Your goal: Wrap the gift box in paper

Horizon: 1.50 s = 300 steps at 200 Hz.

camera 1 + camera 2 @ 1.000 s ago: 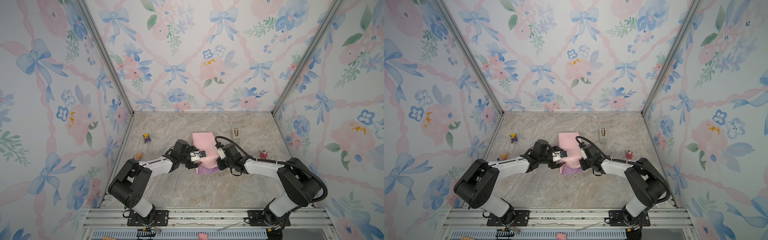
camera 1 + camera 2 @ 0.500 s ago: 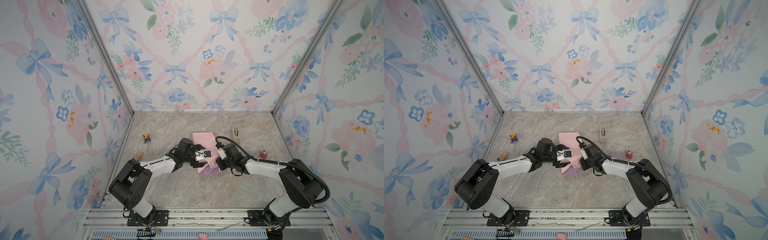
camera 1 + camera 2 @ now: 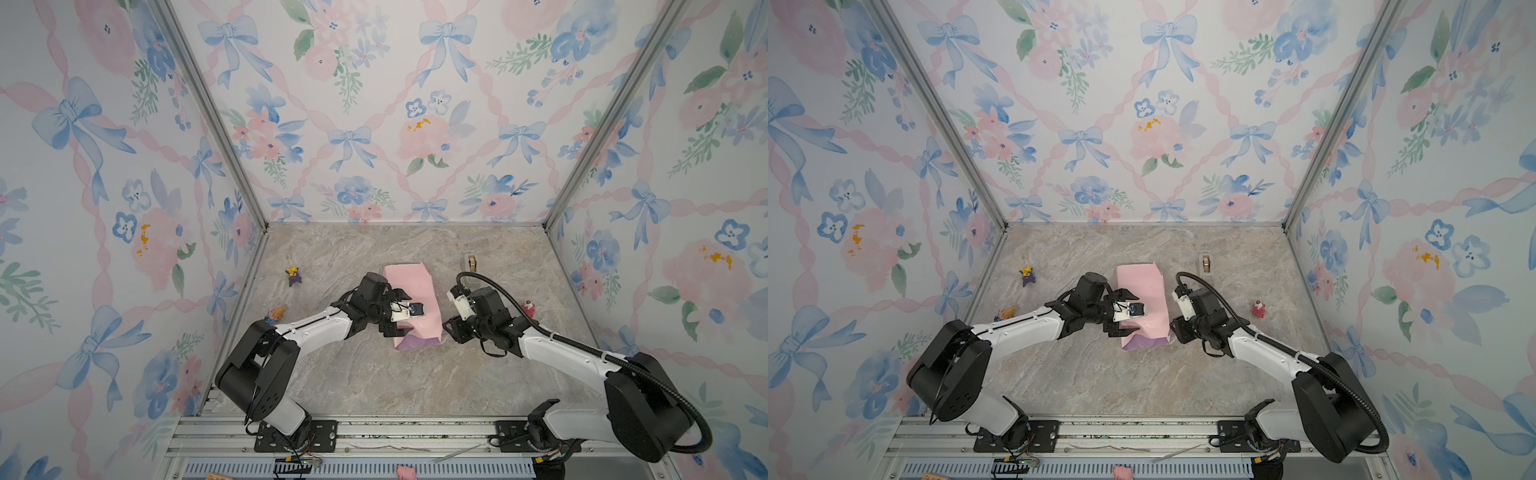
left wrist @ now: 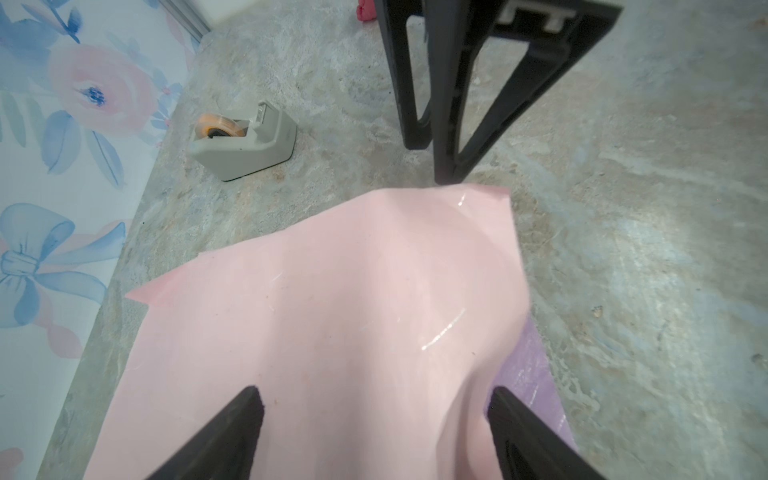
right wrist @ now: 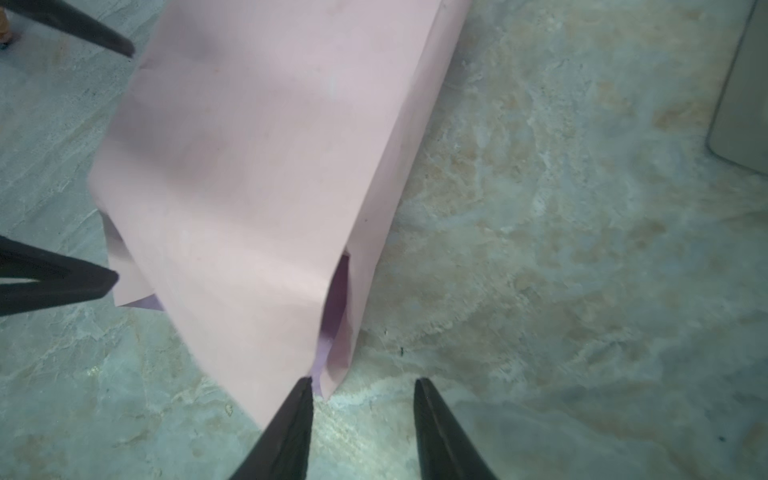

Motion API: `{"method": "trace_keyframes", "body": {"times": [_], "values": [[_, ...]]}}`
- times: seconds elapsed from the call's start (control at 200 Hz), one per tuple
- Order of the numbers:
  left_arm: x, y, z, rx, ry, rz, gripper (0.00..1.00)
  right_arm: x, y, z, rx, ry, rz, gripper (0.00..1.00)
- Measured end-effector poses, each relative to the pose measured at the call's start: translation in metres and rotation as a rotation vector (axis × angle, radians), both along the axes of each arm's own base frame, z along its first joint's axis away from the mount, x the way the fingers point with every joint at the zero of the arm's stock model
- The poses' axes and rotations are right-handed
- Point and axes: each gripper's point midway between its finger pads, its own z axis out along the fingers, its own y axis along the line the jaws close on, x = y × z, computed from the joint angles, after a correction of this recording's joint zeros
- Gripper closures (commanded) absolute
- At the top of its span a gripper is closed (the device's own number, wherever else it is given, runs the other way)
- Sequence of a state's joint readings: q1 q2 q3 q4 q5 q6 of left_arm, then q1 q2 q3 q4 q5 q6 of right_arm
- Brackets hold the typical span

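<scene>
The paper (image 3: 409, 286), pink side out, lies lengthwise from front to back on the table (image 3: 374, 374). The left gripper (image 4: 374, 392) stands wide above it. The right gripper (image 5: 363, 384) is half open and empty.

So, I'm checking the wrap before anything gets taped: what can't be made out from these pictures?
1. The gift box: hidden in every view, fully covered by the paper, so how it lies underneath cannot be told.
2. The tape dispenser: in the right wrist view, cut off by the picture's edge.
3. The toy figure: in both top views, too small to identify.
</scene>
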<state>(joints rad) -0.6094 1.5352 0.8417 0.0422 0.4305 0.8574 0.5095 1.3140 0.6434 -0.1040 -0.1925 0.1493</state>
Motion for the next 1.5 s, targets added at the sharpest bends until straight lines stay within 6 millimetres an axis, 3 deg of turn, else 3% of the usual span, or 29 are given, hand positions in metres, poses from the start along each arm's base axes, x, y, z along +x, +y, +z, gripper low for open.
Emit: {"method": "trace_keyframes", "body": {"times": [0.18,0.415,0.6,0.925,1.07,1.225,1.345,1.5], "values": [[-0.005,-0.002,0.014,-0.022,-0.013,-0.017,0.13,0.004,-0.007,0.004,0.084,0.033,-0.043,0.55],[0.003,-0.017,-0.012,0.058,-0.015,0.003,0.14,0.003,-0.012,0.001,0.157,0.061,-0.086,0.53],[0.017,-0.012,-0.032,0.118,-0.030,0.067,0.22,0.005,-0.007,-0.004,0.171,0.073,-0.085,0.51],[0.029,-0.010,-0.033,0.125,-0.072,0.113,0.40,0.005,0.017,-0.030,0.105,0.117,-0.039,0.52],[0.031,-0.010,-0.032,0.124,-0.085,0.118,0.45,0.014,0.020,-0.034,0.109,0.112,-0.054,0.59],[0.030,-0.011,-0.032,0.124,-0.093,0.118,0.45,0.020,0.023,-0.036,0.129,0.111,-0.079,0.65],[0.030,-0.011,-0.033,0.123,-0.098,0.114,0.40,0.021,0.026,-0.033,0.143,0.104,-0.081,0.54],[0.024,-0.012,-0.033,0.108,-0.081,0.093,0.27,0.020,0.025,-0.035,0.131,0.106,-0.078,0.53]]}}
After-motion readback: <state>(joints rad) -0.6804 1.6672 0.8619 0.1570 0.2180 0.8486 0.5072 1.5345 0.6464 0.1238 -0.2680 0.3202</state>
